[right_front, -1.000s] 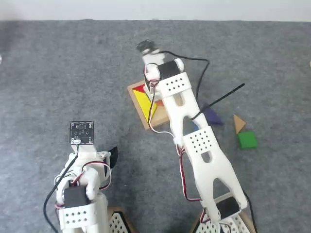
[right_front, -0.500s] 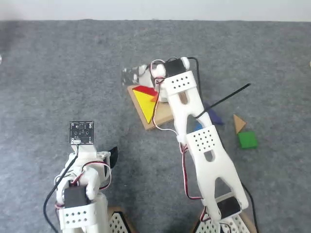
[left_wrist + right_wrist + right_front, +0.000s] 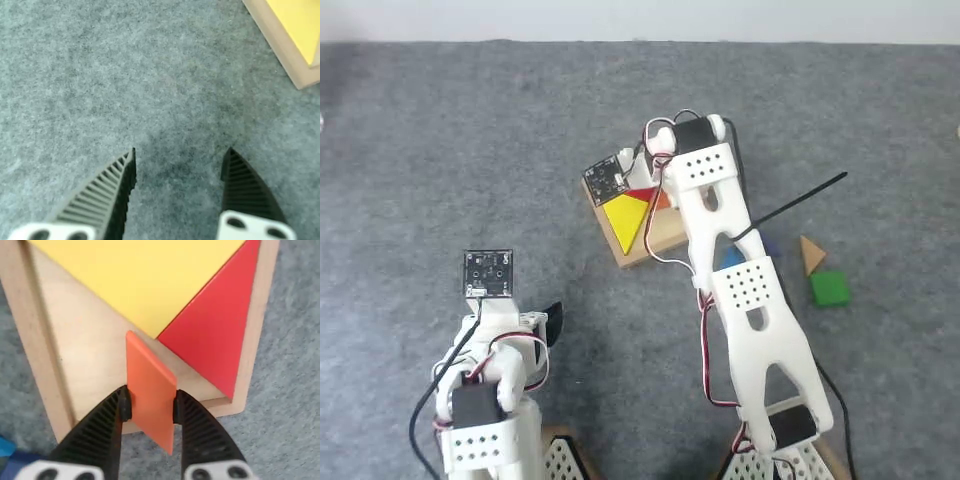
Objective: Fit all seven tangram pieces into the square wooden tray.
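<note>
Right end effector (image 3: 150, 400): closed on the orange piece (image 3: 150, 390), 1 jaw on each of 2 opposite side edges, so the piece has its broad face to the camera. It hangs over the tray (image 3: 35, 340). Its long axis runs straight out from the jaws toward the spot where the yellow triangle (image 3: 140, 275) and red triangle (image 3: 220, 330) meet. Whether its far corner touches them cannot be told.

The 2 triangles lie flat in the tray. The bare tray floor lies under the orange piece and to the side away from the red triangle. Judgement: the piece must be laid flat into that bare area, so the coming move turns on lining it up there and lowering it.

Left end effector (image 3: 177, 155): open, holding nothing, over the grey surface (image 3: 470, 150). It is well apart from the tray, so the right arm is the nearer.

The right wrist view gives the grip and the bare floor. The high view adds the loose pieces beyond the right arm: a green square (image 3: 829, 288), a tan triangle (image 3: 811, 252) and a blue piece (image 3: 730, 258) partly under the arm
</note>
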